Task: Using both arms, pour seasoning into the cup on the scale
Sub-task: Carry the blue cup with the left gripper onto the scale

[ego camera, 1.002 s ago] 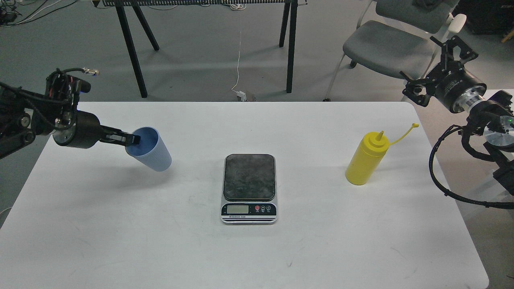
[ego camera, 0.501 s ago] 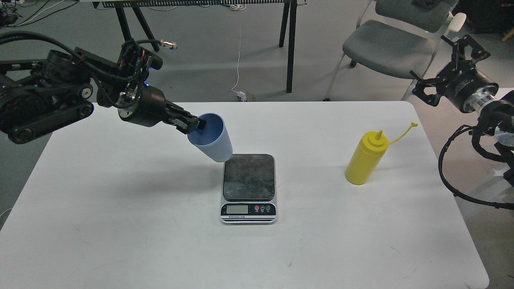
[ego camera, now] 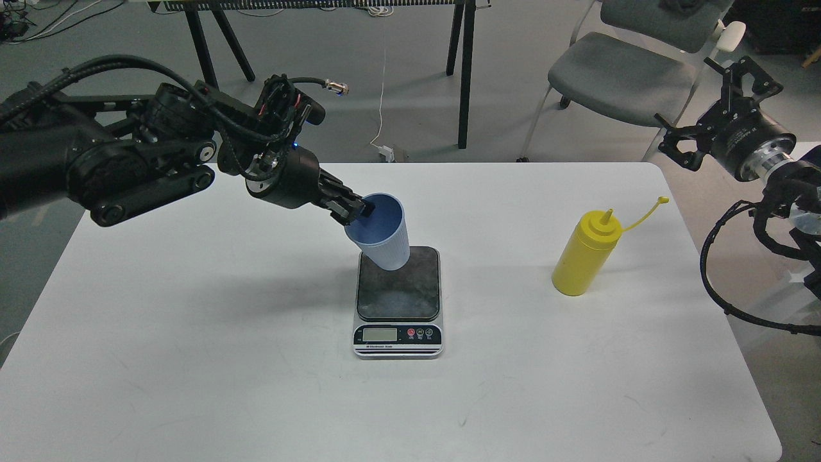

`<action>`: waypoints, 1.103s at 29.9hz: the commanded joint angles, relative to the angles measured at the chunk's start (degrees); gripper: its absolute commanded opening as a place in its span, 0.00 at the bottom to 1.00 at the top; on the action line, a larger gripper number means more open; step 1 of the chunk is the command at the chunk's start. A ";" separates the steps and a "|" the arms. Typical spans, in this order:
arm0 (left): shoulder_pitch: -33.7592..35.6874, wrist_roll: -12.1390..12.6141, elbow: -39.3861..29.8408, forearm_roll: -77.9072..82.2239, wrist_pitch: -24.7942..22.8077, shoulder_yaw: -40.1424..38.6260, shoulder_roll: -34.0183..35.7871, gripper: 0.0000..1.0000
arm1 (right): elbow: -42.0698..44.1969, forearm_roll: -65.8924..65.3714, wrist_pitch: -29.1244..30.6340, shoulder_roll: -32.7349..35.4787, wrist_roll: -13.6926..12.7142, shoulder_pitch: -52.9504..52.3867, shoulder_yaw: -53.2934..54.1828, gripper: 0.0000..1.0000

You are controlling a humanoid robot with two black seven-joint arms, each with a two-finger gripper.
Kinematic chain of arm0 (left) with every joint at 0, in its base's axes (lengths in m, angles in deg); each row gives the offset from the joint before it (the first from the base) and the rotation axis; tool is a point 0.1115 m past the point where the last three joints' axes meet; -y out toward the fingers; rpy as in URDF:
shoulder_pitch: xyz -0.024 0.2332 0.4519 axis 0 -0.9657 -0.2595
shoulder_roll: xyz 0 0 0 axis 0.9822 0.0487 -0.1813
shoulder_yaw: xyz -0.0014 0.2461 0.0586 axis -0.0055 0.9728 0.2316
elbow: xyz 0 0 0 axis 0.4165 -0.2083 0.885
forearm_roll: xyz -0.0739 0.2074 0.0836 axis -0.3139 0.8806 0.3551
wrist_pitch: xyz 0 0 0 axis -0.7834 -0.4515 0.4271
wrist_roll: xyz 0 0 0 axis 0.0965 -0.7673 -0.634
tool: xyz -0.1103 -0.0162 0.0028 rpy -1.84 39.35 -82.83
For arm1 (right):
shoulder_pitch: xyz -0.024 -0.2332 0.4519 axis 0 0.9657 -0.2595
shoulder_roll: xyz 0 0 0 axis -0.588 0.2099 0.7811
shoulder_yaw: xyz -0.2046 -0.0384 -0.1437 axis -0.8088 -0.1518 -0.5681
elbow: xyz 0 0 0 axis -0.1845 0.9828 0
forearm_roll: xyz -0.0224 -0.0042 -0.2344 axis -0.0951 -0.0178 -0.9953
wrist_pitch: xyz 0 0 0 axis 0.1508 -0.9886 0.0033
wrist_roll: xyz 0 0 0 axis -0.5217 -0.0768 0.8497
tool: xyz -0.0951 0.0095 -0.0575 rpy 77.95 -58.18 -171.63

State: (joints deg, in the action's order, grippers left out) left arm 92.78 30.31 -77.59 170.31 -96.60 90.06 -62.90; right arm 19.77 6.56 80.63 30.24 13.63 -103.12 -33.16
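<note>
on the smooth white table [ego camera: 192, 333], left hand [ego camera: 356, 210] pinches the ribbed blue cup's [ego camera: 385, 240] rim; right hand [ego camera: 712, 106] splayed.

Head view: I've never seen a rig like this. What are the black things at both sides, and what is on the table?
The picture is taken from the robot's own head, looking down at a white table. The black things are its two arms. The left gripper pinches the rim of a tilted blue cup over the back of a kitchen scale. The right gripper hangs open and empty off the table's right edge. A yellow squeeze bottle stands untouched, cap off.
</note>
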 commanded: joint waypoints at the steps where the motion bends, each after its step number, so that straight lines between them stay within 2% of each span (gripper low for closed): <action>1: -0.31 0.00 0.78 -0.02 0.01 0.12 -2.39 0.00 | 0.00 0.00 0.00 -0.13 0.00 0.01 -0.09 0.99; 14: -1.10 0.00 7.89 0.07 0.01 1.61 -9.16 0.00 | 0.09 0.00 0.00 -0.13 0.00 0.36 -0.09 0.99; 22: -5.58 0.00 13.17 0.51 0.01 1.52 -11.45 0.01 | 0.00 0.00 0.00 -0.22 0.00 0.71 -0.09 0.99; 33: -5.59 0.00 13.26 0.42 0.01 1.52 -11.80 0.02 | 0.00 0.00 0.00 -0.75 0.09 0.80 -0.09 0.99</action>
State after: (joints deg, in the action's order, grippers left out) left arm 87.14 30.31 -64.32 170.76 -96.59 91.59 -74.58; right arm 19.77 6.56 80.63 29.58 13.63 -102.32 -33.25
